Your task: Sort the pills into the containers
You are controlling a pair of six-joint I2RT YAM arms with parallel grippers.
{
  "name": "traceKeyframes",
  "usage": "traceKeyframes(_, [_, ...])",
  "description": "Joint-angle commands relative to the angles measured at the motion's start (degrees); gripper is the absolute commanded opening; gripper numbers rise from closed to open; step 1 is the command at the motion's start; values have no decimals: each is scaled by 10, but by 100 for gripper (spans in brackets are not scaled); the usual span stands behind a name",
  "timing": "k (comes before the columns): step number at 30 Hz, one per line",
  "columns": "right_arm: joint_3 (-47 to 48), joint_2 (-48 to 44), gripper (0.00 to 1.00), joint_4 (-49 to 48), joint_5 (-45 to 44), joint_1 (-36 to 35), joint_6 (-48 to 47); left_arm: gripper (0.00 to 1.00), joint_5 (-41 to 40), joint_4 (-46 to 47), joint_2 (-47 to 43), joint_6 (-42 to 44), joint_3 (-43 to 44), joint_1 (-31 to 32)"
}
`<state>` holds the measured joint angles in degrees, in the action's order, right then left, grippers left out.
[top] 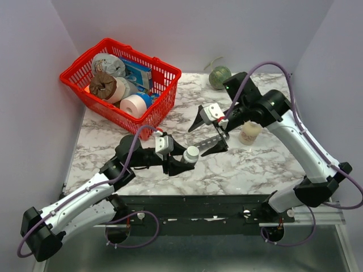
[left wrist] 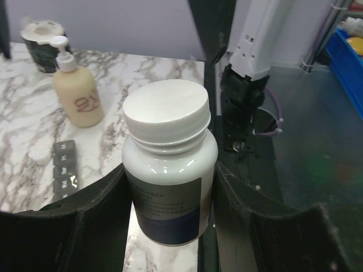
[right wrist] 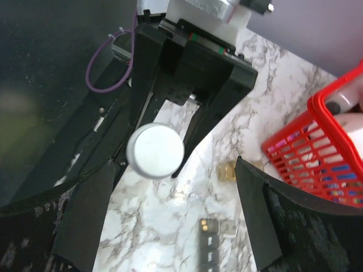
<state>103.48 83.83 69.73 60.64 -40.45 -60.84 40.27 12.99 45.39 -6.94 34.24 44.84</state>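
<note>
the pills (right wrist: 227, 170) show as tan-yellow bits in a small clear vial resting on the marble, near one end of the containers (right wrist: 209, 245), a dark-grey strip of square lidded compartments lying flat.

Top wide; wrist views close, sharing bottle (left wrist: 167, 170)

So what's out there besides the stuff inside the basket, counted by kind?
Bottles: 2 (white-capped bottle, beige pump bottle)
Baskets: 1 (red basket)
Pill organisers: 1 (pill organiser strip)
Vials: 1 (small clear vial)
Other: 2 (green round thing, black-and-white cup)
Total: 7
</note>
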Motion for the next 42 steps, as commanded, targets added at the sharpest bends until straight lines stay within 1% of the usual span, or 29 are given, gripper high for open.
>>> traceKeyframes(1, [18, 37, 91, 140, 32, -25, -92, 0, 99, -19, 22, 3, 35, -5])
traceKeyframes(3, [11, 35, 88, 122, 25, -33, -78, 0, 108, -34, 34, 12, 45, -5])
traceKeyframes(7, [9, 42, 82, 132, 5, -44, -67, 0, 115, -48, 43, 26, 56, -5])
traceKeyframes(10, [9, 50, 75, 149, 1, -48, -68, 0, 117, -58, 50, 32, 61, -7])
traceKeyframes(11, [8, 52, 72, 152, 0, -51, -67, 0, 118, -59, 51, 33, 62, -8])
traceKeyframes(14, [8, 56, 67, 153, -5, -53, -61, 0, 117, -58, 52, 34, 62, -8])
traceKeyframes(16, [3, 56, 67, 152, -13, -56, -59, 0, 114, -58, 52, 33, 64, -9])
traceKeyframes(20, [1, 56, 59, 150, -21, -59, -54, 0, 104, -60, 46, 35, 64, -11])
traceKeyframes(23, [-2, 53, 56, 145, -27, -59, -47, 0, 91, -53, 39, 35, 58, -12])
traceKeyframes(25, [-8, 47, 55, 134, -33, -60, -33, 0, 84, -40, 35, 28, 54, -14])
traceKeyframes(28, [-24, 36, 53, 111, -37, -59, -14, 0, 67, -23, 24, 18, 45, -15])
traceKeyframes(32, [-36, 28, 43, 78, -41, -59, 13, 0, 33, 6, 8, 3, 32, -16])
traceKeyframes(33, [-39, 26, 42, 69, -43, -60, 22, 0, 25, 9, 6, 3, 29, -15])
traceKeyframes(39, [-58, 19, 39, 8, -54, -59, 107, 0, -60, -4, -6, 14, 31, -15])
traceKeyframes(40, [-59, 22, 39, -1, -63, -59, 143, 0, -73, -4, -7, 17, 31, -15])
traceKeyframes(42, [-63, 30, 39, -23, -69, -60, 172, 0, -110, -3, -12, 18, 34, -15])
